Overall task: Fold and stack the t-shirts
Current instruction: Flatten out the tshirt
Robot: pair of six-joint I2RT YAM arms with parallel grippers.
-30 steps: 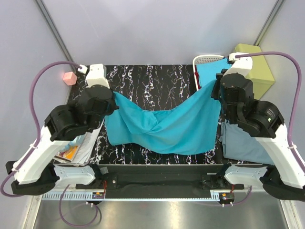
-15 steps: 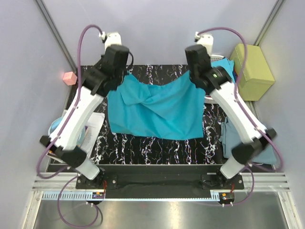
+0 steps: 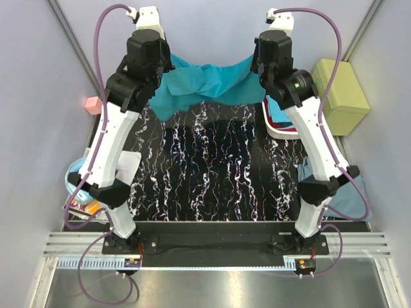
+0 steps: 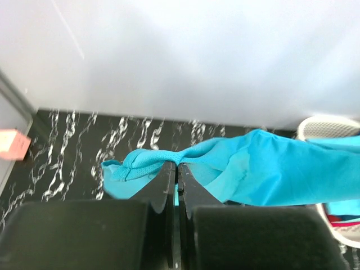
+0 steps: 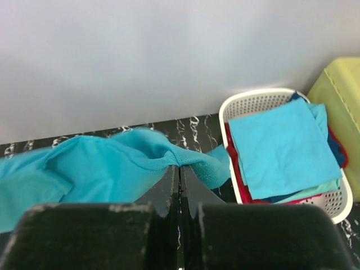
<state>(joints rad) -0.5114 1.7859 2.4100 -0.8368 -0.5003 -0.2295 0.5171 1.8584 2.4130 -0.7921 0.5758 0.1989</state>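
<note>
Gripper check: your left gripper (image 4: 177, 166) and right gripper (image 5: 180, 167) each clamp an end of the teal t-shirt (image 3: 205, 80), which hangs left-to-right between them over the far worktop (image 3: 218, 167), neither arm nearer.

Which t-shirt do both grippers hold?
The large teal t-shirt, pinched by the left gripper and right gripper; the folded ones lie in the white basket.

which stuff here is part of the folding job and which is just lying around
Job: teal t-shirt, pinched by left gripper and right gripper; folded shirts stacked in white slatted basket; grey-blue shirt at the table's right edge.
Lying about: yellow-green box; pink block; printed papers.
</note>
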